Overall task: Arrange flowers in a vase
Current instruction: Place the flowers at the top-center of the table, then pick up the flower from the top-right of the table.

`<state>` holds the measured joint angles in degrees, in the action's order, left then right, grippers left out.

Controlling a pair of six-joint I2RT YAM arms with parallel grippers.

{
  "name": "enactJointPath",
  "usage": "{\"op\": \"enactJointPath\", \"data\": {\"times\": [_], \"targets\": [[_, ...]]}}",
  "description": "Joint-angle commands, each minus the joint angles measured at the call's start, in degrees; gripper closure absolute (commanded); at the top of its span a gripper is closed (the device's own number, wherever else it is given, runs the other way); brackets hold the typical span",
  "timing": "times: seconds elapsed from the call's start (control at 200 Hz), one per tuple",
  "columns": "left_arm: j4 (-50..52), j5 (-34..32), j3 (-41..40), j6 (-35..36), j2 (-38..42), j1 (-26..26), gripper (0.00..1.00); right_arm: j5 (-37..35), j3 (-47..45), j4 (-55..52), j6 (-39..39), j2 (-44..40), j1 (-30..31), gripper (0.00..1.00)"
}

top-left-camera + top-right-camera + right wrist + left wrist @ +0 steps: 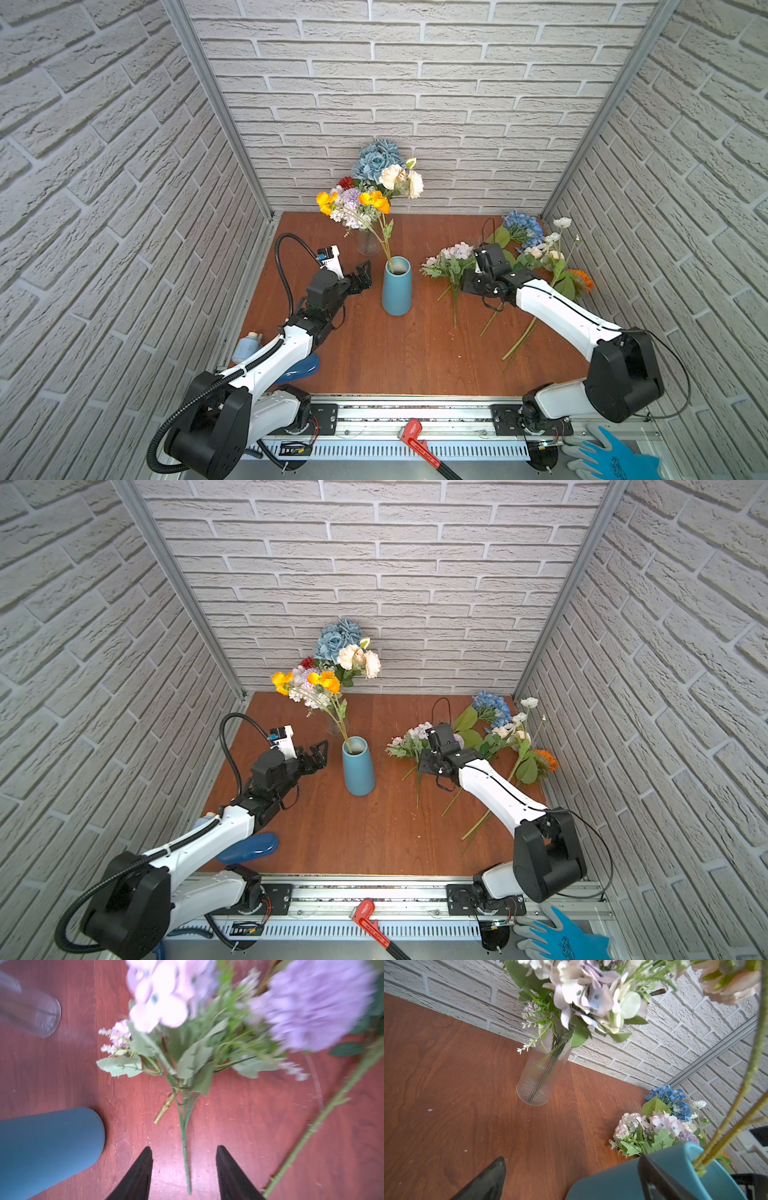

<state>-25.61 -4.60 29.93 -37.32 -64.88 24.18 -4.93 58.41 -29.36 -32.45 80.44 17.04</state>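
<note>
Two spread fingers (139, 1174) of the right gripper (184, 1148), the nearer arm's, flank the lilac hydrangea spray (193, 1059) lying on the table (270, 1115); its stem runs lengthwise between them, ungripped.

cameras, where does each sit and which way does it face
Top views: high over the front rail, looking down at the table; left arm and right arm show.
Left wrist: on the left arm, facing the glass vase; left fingers show.
Right wrist: on the right arm, over the lilac bunch; right fingers show.
Shared: both wrist views catch the blue vase.
</note>
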Motion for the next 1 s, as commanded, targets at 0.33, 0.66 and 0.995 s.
{"op": "enactJointPath", "data": {"times": [0.33,0.66,0.995], "targets": [[-3.88,-1.81,-0.84,8.51,-0.14,0.36,0.02,5.72,-0.40,-5.73,3.17,4.17,-21.06,0.53],[-3.66,-2.91,-1.06,9.89,-0.75,0.29,0.02,2.17,2.26,-4.58,2.96,14.05,-23.70,0.59],[-3.40,-3.18,-1.10,9.77,-0.24,0.27,0.02,-1.00,4.25,-2.31,4.05,19.73,-24.78,0.63]]}}
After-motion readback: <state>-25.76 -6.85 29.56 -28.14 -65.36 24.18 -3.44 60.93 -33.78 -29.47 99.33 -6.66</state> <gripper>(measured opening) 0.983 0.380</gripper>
